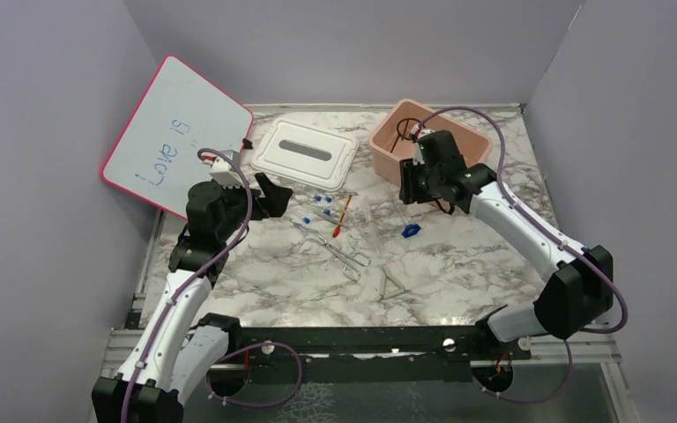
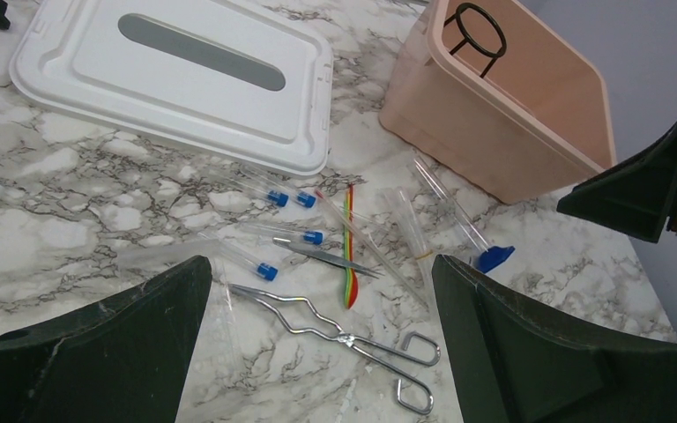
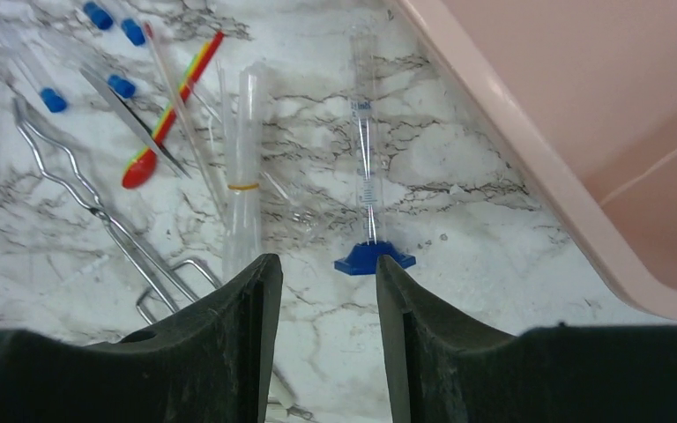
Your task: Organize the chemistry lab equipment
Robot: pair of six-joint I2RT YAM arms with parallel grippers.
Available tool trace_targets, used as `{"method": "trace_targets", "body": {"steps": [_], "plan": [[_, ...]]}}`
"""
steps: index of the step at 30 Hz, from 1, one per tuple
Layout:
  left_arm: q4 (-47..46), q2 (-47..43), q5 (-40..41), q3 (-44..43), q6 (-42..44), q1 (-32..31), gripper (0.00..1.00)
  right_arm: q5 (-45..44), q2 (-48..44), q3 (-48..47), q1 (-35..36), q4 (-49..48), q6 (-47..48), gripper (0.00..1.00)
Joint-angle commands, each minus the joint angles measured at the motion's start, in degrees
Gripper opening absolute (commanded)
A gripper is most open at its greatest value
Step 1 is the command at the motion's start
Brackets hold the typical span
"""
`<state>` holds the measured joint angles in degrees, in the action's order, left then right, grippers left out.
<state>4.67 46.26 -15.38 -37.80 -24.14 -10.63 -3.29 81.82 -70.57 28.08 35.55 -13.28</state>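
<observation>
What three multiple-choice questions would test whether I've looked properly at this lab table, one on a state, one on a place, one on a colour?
1. The pink plastic bin is: A) open, its white plastic lid lying beside it; B) lidded; C) tipped over.
2. The black wire ring stand is: A) on the lid; B) inside the bin; C) on the floor.
3. The base of the clear measuring cylinder is: A) red; B) green; C) blue.
Answers: 1 A, the left wrist view looks straight into the bin; 2 B, its ring shows within the bin's walls; 3 C, the right wrist view shows a blue foot.
</observation>
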Motion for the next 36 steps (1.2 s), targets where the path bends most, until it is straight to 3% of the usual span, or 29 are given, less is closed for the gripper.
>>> {"method": "trace_targets", "body": {"steps": [1, 6, 10, 15, 36], "plan": [[0.39, -0.82, 1.32, -1.14, 0.88, -0.27, 0.99, -4.54, 1.97, 2.04, 2.49, -3.77, 4.80, 0.50], [0.47, -0.63, 1.58, -1.13, 1.03, -0.29, 0.99, -10.47, 8.12, 3.55, 4.66, -6.97, 7.18, 0.49], [0.65, -0.35, 1.83, -1.18, 1.11, -0.27, 0.99, -13.61, 13.57, 3.47, 4.71, -8.09, 7.47, 0.40], [0.59, 0.15, 1.84, -1.14, 1.10, -0.27, 0.99, -14.48, 16.96, 3.80, 4.79, -9.59, 7.81, 0.43], [0.47, -0.27, 1.93, -0.96, 1.20, -0.27, 0.99, -9.76, 23.90, 3.73, 4.75, -9.78, 12.75, 0.37]]}}
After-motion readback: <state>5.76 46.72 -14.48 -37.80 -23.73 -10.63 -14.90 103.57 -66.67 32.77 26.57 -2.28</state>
